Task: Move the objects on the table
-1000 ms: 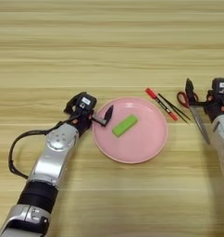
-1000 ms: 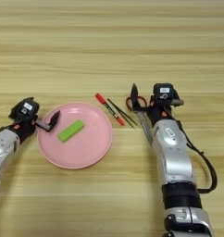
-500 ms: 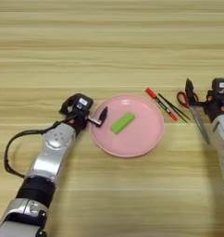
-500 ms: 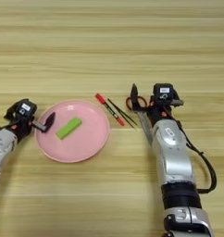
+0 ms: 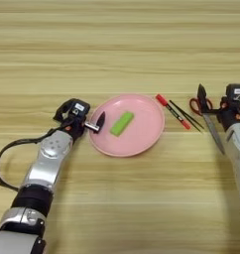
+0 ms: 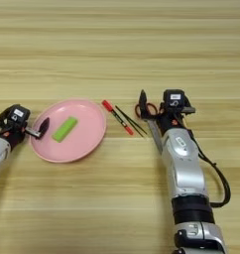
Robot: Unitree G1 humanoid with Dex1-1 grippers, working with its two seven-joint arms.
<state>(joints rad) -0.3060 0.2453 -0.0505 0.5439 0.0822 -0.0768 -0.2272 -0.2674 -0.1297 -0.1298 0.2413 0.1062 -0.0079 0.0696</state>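
Observation:
A round pink plate [image 5: 142, 136] lies in the middle of the wooden table [image 5: 117, 49], with a small green block [image 5: 122, 123] on it. My left gripper [image 5: 96, 124] is open at the plate's left rim, one black finger [image 5: 100, 119] lying over the rim. Just right of the plate lie a red marker [image 5: 172, 111] and a thin black stick [image 5: 186, 115], both slanted. Red-handled scissors [image 6: 148, 110] rest further right, blades pointing toward me. My right gripper [image 6: 151, 104] sits at the scissors' handles.
My right arm [image 6: 184, 168] runs from the near edge up to the scissors. My left arm [image 5: 47, 163] and its black cable [image 5: 3, 158] lie along the near left. Bare wood stretches across the far half.
The pink plate, with the green block on it, has slid left and a little farther away along with my left gripper. The right arm has stayed put.

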